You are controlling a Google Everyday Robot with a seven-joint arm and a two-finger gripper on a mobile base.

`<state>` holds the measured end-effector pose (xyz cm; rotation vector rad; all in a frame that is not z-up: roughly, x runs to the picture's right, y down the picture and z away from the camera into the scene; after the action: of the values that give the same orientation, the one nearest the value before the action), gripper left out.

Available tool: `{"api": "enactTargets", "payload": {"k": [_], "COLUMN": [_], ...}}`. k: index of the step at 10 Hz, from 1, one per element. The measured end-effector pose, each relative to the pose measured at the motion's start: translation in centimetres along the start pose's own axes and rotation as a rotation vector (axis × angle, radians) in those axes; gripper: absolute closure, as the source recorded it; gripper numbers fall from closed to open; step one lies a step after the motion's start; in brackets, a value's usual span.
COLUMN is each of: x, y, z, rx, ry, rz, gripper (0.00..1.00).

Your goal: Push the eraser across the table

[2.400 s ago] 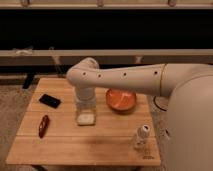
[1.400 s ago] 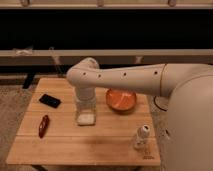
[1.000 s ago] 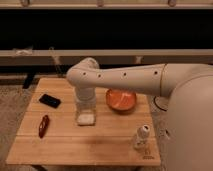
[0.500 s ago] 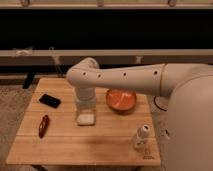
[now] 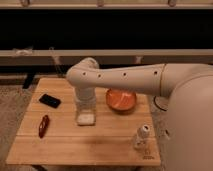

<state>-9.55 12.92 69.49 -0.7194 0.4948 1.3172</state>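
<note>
Gripper (image 5: 85,113) hangs well above the table (image 5: 100,145), just beside the orange bowl (image 5: 120,99) and directly above a small whitish block (image 5: 85,120). You cannot tell whether it is released or clenched. The eraser (image 5: 50,100) lies flat on the tabletop, well apart from the bowl, on the far side of the gripper from it. Its long axis runs diagonally, with the camera-side end angled toward the bowl. A slim red object (image 5: 44,125) lies about as far from the bowl, nearer the camera. Judgement: you must carry the gripper away from the bowl to reach the eraser; nothing touches it.
</note>
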Motion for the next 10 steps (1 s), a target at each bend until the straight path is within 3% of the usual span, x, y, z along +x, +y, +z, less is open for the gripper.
{"api": "enactTargets", "payload": {"k": [4,10], "x": [-3.0,-11.0], "y": [4.8,17.4], "z": [-0.2,0.2], "rx": [-0.009,-0.023], "ry": [-0.037,-0.09], "rz": [-0.109,-0.34], "gripper": [0.35,0.35]}}
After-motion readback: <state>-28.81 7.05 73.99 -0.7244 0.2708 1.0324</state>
